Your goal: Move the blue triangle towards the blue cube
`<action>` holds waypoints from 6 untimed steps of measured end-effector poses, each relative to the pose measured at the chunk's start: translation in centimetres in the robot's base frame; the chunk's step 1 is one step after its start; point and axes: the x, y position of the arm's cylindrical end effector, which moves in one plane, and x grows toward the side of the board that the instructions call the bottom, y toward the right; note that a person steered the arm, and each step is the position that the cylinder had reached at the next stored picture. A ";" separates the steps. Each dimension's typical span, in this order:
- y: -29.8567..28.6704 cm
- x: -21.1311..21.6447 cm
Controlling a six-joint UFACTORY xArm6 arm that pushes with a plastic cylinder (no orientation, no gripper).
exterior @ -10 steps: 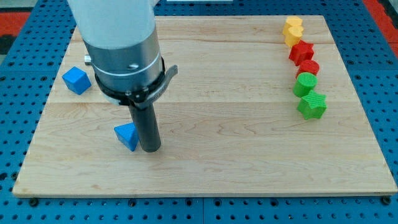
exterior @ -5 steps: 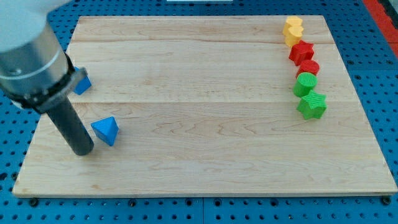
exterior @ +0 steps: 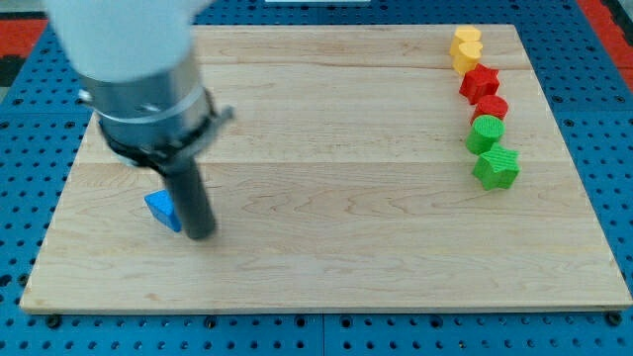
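Rod only, no fingers to open or hold anything: my tip [exterior: 201, 234] touches the blue triangle [exterior: 161, 210], which lies just at its left.

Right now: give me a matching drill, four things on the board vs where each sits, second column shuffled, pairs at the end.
1. blue triangle
2. my tip
3. yellow block
4. green star

A. top of the right-hand column
B. bottom of the right-hand column
C. against the triangle's right side
D. lower left of the board

Pairs: 1-D, 2-C, 3-A, 4-B
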 end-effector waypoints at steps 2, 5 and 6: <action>-3.5 -3.1; -11.6 2.8; -6.4 2.3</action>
